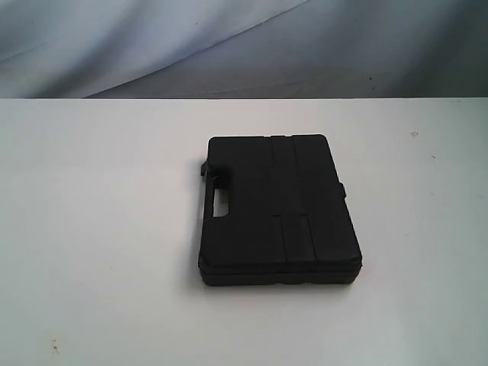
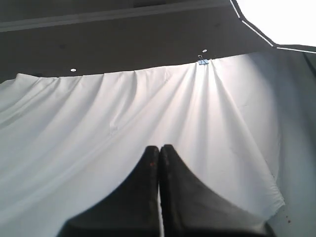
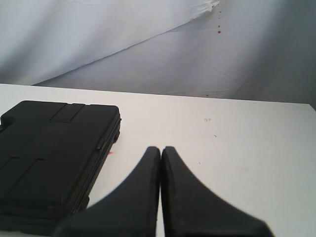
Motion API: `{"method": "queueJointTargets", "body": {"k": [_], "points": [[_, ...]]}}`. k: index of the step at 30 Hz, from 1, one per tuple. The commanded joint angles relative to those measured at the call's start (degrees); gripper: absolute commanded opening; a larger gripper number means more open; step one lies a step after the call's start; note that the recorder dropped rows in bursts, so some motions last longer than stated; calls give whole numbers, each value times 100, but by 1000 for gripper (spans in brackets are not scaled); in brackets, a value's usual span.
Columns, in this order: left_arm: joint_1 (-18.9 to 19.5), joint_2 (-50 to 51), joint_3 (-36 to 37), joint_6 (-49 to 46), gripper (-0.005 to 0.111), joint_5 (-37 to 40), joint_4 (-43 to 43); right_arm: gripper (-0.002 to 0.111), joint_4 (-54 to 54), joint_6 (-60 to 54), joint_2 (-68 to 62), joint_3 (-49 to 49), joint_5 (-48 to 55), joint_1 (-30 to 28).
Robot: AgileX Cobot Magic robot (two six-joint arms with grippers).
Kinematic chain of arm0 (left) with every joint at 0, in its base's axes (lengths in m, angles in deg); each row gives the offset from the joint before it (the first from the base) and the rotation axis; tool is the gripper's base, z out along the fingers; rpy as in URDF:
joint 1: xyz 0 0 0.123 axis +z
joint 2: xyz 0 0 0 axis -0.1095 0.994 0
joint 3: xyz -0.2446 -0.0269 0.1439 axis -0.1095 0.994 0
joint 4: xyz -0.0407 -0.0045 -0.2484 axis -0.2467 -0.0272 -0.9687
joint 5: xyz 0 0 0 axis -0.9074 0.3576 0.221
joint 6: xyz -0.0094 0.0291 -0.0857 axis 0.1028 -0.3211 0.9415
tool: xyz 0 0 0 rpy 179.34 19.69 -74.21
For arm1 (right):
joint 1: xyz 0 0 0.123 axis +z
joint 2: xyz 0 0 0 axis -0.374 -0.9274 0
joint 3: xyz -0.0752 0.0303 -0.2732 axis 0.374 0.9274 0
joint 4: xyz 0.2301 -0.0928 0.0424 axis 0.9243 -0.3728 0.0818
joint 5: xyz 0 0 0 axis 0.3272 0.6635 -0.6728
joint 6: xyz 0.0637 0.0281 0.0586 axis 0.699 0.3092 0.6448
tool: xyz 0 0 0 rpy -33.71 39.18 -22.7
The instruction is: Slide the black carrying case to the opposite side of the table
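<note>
While the large plain white flat tabletop (image 1: 91,252) fills most of the exterior view, a pale draped cloth backdrop (image 1: 152,38) hangs behind its far edge. The black rectangular hard-shell carrying case (image 1: 278,210) lies flat and closed on the table near the middle, a little right of centre, with its handle cut-out (image 1: 222,206) on the side towards the left of that view. The right gripper (image 3: 161,148), its black fingers pressed together with nothing between them, points over bare table beside the case and apart from it. The left gripper (image 2: 159,147) is likewise closed on nothing and faces the cloth. A small bluish clip (image 2: 202,61) pinches the cloth's upper edge.
</note>
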Motion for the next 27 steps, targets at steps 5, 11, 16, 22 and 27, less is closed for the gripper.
{"method": "queueJointTargets", "body": {"k": [5, 11, 16, 22, 27], "points": [[5, 85, -1745, 2568, 0, 3425, 1916, 0, 39, 3, 18, 20, 35, -43], [5, 845, -2761, 3220, 0, 3662, 3190, 0, 39, 3, 18, 20, 35, -43], [-5, 1782, -3197, 3220, 0, 3673, 3243, 0, 39, 3, 18, 20, 35, -43], [-58, 2725, -3563, 3178, 0, 4015, 3677, 0, 39, 3, 18, 20, 35, -43], [-403, 2931, -3650, 3070, 0, 4198, 4612, 0, 39, 3, 18, 20, 35, -43]]}}
